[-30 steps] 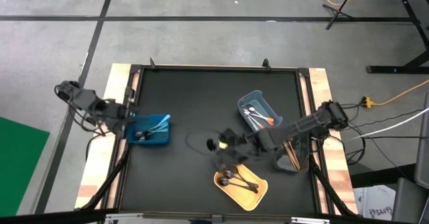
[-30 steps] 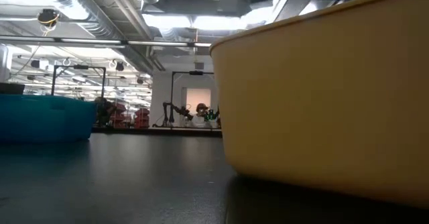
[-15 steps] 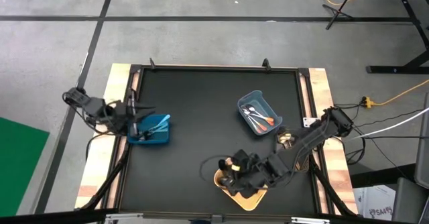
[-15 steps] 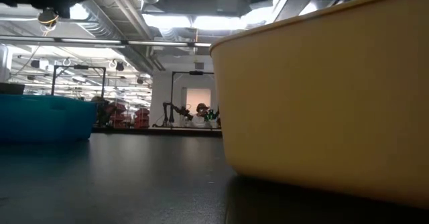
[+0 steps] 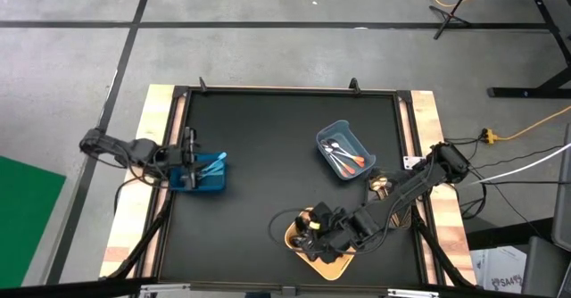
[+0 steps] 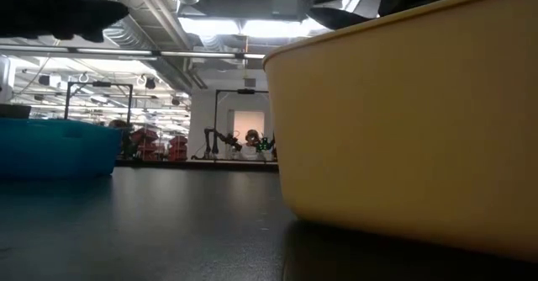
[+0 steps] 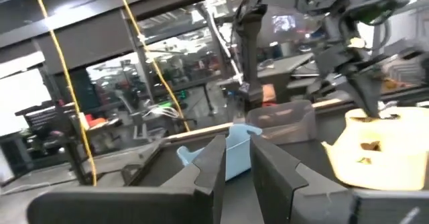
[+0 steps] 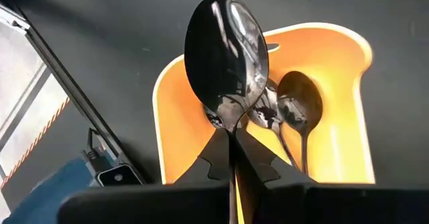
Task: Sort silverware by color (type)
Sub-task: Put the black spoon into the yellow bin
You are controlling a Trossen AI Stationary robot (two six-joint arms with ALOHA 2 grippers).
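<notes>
My right gripper [image 5: 312, 231] hangs over the yellow bin [image 5: 342, 260] at the table's near edge, shut on a black spoon [image 8: 228, 49]. Two or three more black spoons [image 8: 298, 106] lie in that bin's bottom. At the table's left edge, my left gripper [image 7: 236, 167] is beside the blue bin [image 5: 207, 177]. It points level across the table, and its fingers are slightly open with nothing between them. Light-blue-handled spoons [image 5: 212, 164] lie in the blue bin. My right gripper pinches the black spoon by its handle just below the bowl [image 8: 230, 127], between the two fingertips [image 8: 213, 153]. The fingers slant down from above and lie along the handle. The bowl sticks out past the fingertips, clear of the yellow bin [image 8: 335, 117] below.
A pale blue bin [image 5: 343, 149] with orange-handled spoons [image 5: 357, 161] stands right of the table's middle. A dark bin [image 5: 393, 211] with tan spoons is partly under my right arm. Black table [image 5: 268, 128] lies bare between the bins. The yellow bin's wall [image 6: 403, 121] fills the low view.
My right gripper has gone toward the table's near edge and down, from the table's middle to above the yellow bin. My left arm has reached forward and sunk lower by the blue bin, its gripper now pointing level.
</notes>
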